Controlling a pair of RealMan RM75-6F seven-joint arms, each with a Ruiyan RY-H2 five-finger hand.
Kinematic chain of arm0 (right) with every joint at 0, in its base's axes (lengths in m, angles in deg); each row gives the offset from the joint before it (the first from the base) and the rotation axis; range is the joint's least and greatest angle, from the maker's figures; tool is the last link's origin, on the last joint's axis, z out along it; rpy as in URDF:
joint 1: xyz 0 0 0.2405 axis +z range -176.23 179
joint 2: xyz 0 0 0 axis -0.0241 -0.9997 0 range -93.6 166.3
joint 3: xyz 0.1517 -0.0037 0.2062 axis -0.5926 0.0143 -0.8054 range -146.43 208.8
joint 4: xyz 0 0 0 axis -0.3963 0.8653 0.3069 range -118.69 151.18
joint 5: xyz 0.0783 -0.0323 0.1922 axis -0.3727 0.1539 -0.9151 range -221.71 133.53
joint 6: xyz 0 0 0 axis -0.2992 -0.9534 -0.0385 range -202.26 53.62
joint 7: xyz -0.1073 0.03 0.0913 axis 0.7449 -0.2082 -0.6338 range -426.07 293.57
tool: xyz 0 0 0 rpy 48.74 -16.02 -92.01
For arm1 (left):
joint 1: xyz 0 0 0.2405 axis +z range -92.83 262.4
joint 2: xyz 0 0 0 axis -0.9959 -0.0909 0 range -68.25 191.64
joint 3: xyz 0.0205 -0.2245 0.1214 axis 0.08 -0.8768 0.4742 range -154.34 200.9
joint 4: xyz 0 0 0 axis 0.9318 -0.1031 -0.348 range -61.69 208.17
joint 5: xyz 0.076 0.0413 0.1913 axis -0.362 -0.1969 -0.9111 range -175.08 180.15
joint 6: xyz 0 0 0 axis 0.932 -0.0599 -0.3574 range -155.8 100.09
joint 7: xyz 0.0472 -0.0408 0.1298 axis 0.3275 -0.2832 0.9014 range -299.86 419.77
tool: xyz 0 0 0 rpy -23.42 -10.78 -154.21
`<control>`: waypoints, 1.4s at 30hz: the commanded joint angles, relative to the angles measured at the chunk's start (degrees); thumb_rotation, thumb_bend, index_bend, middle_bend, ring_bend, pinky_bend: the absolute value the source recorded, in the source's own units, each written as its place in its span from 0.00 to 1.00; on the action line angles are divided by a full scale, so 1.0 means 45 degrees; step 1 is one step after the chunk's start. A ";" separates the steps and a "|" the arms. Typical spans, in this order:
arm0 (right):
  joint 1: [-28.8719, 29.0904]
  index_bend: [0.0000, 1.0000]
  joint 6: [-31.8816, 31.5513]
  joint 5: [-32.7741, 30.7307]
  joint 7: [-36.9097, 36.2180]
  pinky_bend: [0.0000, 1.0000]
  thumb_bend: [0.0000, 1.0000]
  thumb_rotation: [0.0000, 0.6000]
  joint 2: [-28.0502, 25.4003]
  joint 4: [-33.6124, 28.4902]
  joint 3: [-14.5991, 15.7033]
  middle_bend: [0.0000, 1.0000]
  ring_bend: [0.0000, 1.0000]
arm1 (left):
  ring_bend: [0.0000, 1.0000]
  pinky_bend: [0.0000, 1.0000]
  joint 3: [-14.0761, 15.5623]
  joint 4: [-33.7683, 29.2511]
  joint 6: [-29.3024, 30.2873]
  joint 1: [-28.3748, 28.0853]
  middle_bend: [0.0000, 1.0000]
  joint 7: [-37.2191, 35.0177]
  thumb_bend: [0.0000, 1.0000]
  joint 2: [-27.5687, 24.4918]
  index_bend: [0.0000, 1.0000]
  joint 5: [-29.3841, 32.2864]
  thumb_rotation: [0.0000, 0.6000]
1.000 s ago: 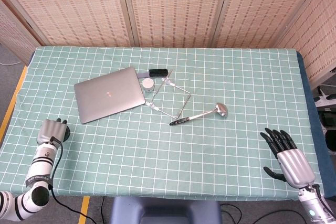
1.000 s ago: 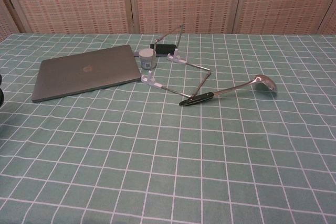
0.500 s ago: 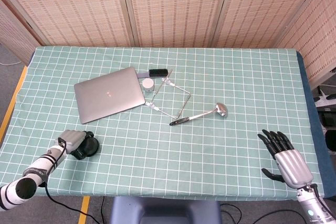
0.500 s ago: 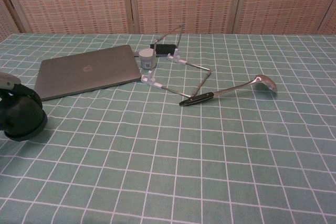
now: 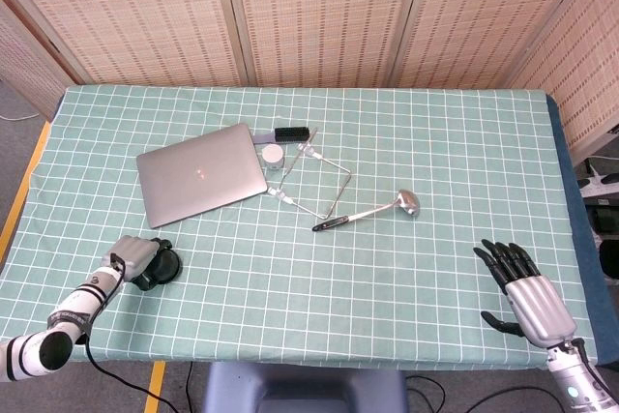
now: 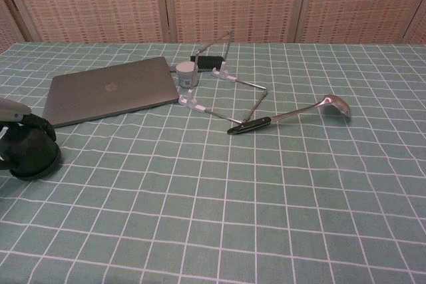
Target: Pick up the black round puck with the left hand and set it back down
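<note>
Both hands sit near the table's front edge: left hand [image 5: 135,258] grasps the puck [image 6: 30,154]; right hand [image 5: 527,292] lies released, fingers spread.

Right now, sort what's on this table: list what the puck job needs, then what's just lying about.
Job:
black round puck, near the table's front-left edge
left hand, fingers around the puck

Lying about:
closed laptop
ladle
wire frame
small white jar
black brush
right hand, idle

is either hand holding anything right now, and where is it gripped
The left hand holds the black puck, fingers curled over its top and side. The right hand holds nothing.
</note>
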 commanded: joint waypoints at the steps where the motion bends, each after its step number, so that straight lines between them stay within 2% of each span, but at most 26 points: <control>1: -0.0005 0.00 -0.0025 0.0011 -0.0005 0.00 0.12 1.00 0.0002 0.0002 -0.0001 0.00 0.00 | 0.33 0.42 0.0218 0.0046 0.0125 -0.0088 0.43 -0.0019 0.61 0.0068 0.45 -0.0023 1.00; 3: -0.0008 0.00 -0.0116 0.0065 -0.0187 0.00 0.12 1.00 -0.0002 -0.0002 -0.0018 0.00 0.00 | 0.23 0.36 0.0447 -0.0028 0.0181 -0.0236 0.20 0.0114 0.57 0.0045 0.24 0.0133 1.00; 5: -0.0018 0.00 -0.0185 0.0113 -0.0333 0.00 0.12 1.00 -0.0038 0.0018 -0.0012 0.00 0.00 | 0.13 0.31 0.0670 -0.0127 0.0240 -0.0413 0.04 0.0291 0.51 0.0033 0.09 0.0400 1.00; 6: -0.0024 0.00 -0.0209 0.0125 -0.0340 0.00 0.12 1.00 -0.0045 0.0035 -0.0013 0.00 0.00 | 0.08 0.28 0.0756 -0.0164 0.0270 -0.0491 0.01 0.0341 0.50 0.0045 0.03 0.0539 1.00; 8: -0.0026 0.00 -0.0198 0.0137 -0.0345 0.00 0.12 1.00 -0.0043 0.0047 0.0005 0.00 0.00 | 0.02 0.25 0.0921 -0.0211 0.0389 -0.0639 0.00 0.0431 0.48 0.0090 0.00 0.0794 1.00; 15: -0.0034 0.00 -0.0212 0.0139 -0.0323 0.00 0.12 1.00 -0.0051 0.0027 0.0008 0.00 0.00 | 0.00 0.16 0.1178 -0.0396 0.1031 -0.0843 0.00 0.0545 0.41 0.0183 0.00 0.1018 1.00; 24: -0.0035 0.00 -0.0202 0.0136 -0.0328 0.00 0.12 1.00 -0.0061 0.0016 0.0016 0.00 0.00 | 0.00 0.14 0.1473 -0.0848 0.1760 -0.1001 0.00 0.0810 0.39 0.0075 0.00 0.1180 1.00; 29: -0.0039 0.00 -0.0181 0.0174 -0.0300 0.00 0.12 1.00 -0.0064 -0.0009 0.0055 0.00 0.00 | 0.00 0.11 0.1380 -0.1218 0.2454 -0.0691 0.00 0.0628 0.39 -0.0046 0.00 0.0296 1.00; 34: -0.0065 0.00 -0.0241 0.0207 -0.0289 0.00 0.12 1.00 -0.0072 -0.0029 0.0062 0.00 0.00 | 0.00 0.10 0.1242 -0.1492 0.3037 -0.0041 0.00 -0.0034 0.39 -0.0295 0.00 -0.1177 1.00; 39: -0.0035 0.00 -0.0149 0.0257 -0.0247 0.00 0.12 1.00 -0.0060 -0.0033 0.0111 0.00 0.00 | 0.00 0.11 0.1379 -0.1381 0.3625 0.0481 0.00 0.0052 0.38 -0.0328 0.00 -0.2205 1.00; 42: -0.0049 0.00 -0.0176 0.0291 -0.0243 0.00 0.12 1.00 -0.0087 -0.0064 0.0133 0.00 0.00 | 0.00 0.12 0.1394 -0.1128 0.4066 0.0742 0.07 0.0414 0.38 -0.0082 0.03 -0.2502 1.00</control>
